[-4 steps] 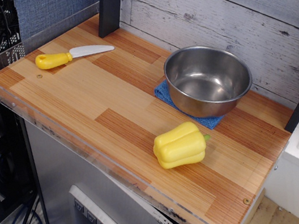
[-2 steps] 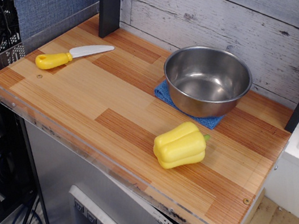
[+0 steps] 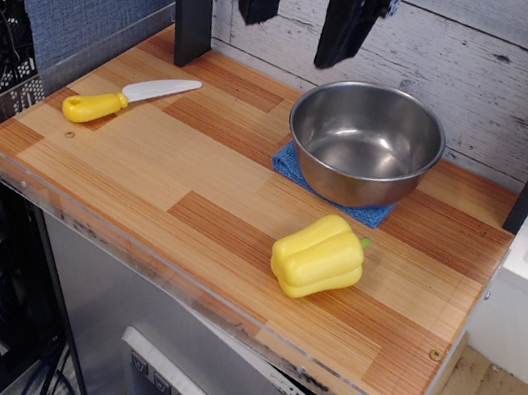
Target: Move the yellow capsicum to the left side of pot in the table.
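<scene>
capsicum first: the yellow capsicum (image 3: pixel 319 257) lies on its side toward the front of the table (image 3: pixel 128 160), just in front of the pot (image 3: pixel 366 142) and slightly to its near-left, apart from the pot and the blue cloth (image 3: pixel 295 165) under it. we see its long axis running on a diagonal, green stem stub pointing right and a little back, blunt end toward the front left. our gripper (image 3: pixel 300 13) hangs high at the back, above the pot's left rear, fingers spread wide and holding nothing. so the pepper lies forward of us, well below and somewhat right; we judge the reach must come toward the front edge and drop, with the jaws turned across the short width. a toy knife (image 3: pixel 126 99) sits far left, well clear.
</scene>
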